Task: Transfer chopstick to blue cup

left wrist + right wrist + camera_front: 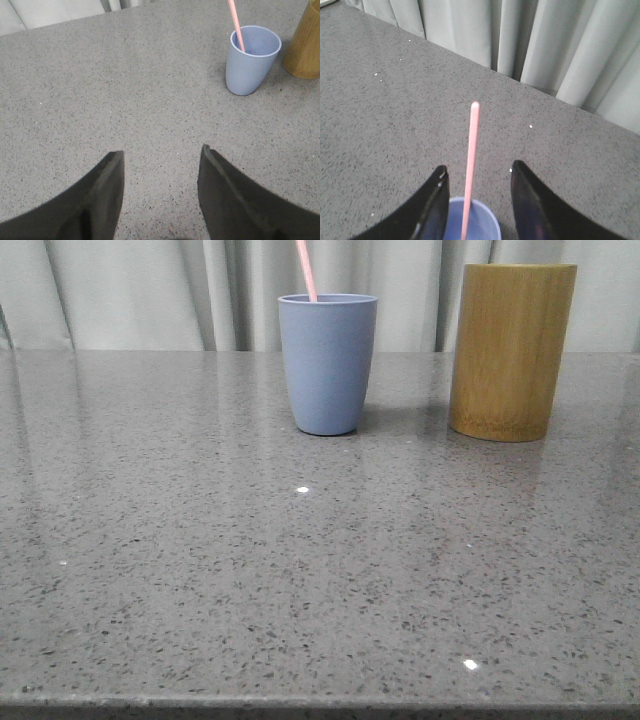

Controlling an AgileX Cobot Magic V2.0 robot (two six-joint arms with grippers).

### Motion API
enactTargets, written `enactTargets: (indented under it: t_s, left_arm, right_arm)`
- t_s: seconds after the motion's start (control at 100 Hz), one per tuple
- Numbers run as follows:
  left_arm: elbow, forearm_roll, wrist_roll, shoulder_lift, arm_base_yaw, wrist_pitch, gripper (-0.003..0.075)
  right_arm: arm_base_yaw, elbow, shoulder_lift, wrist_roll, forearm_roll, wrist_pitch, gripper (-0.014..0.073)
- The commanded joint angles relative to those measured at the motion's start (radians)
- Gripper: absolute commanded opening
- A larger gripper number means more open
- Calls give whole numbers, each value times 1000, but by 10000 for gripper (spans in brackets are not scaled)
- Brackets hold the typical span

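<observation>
The blue cup (328, 365) stands upright at the back middle of the table. One pale pink chopstick (307, 270) stands in it, leaning against the rim. My right gripper (478, 166) is open above the blue cup (482, 225). The chopstick (471, 150) rises between its fingers and touches neither. My left gripper (162, 150) is open and empty over bare tabletop, well short of the blue cup (245, 70) with its chopstick (237, 27). Neither gripper shows in the front view.
A taller yellow-brown bamboo holder (510, 350) stands to the right of the blue cup, and also shows in the left wrist view (305, 45). Its inside is hidden. Grey curtains (150, 290) hang behind the speckled grey table (300, 590).
</observation>
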Motion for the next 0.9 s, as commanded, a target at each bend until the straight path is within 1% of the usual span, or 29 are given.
enactTargets:
  t_s: [0.0,0.14,0.23,0.33,0.4,0.47,0.56,0.66,0.71,0.8,0.89]
  left_arm:
    - [-24,6,-13,1,-7,-85,335]
    - [-5,6,-13,-12,-7,-126,335]
    - [36,6,-13,-36,-7,-180,335]
    - [86,2,-13,-70,-7,-210,335]
    - [127,-3,-13,-94,-7,-227,333]
    - [169,-5,-13,-123,-7,-250,320]
    - [224,-5,-13,-165,-7,-286,259]
    - [276,-5,-13,-214,-7,-314,143]
    - [302,-5,-13,-239,-7,-320,83]
    - [334,-5,-13,-288,-7,-322,-21]
    - [368,-5,-13,-342,-7,-324,-19]
  right_arm:
    - [-7,67,-118,-8,-10,-127,316]
    - [-7,222,-250,-8,-10,-188,316]
    - [-7,315,-337,-8,-10,-220,316]
    - [-7,419,-439,-8,-10,-274,306]
    - [-7,490,-505,-8,-10,-307,256]
    - [-7,554,-565,-8,-10,-319,183]
    - [-7,627,-632,-8,-10,-318,80]
    - [-7,696,-710,-8,-10,-315,-36]
    - [-7,725,-747,-8,-10,-315,-77]
    - [-7,774,-818,-8,-10,-315,-60]
    - [-7,817,-888,-8,-10,-315,-60]
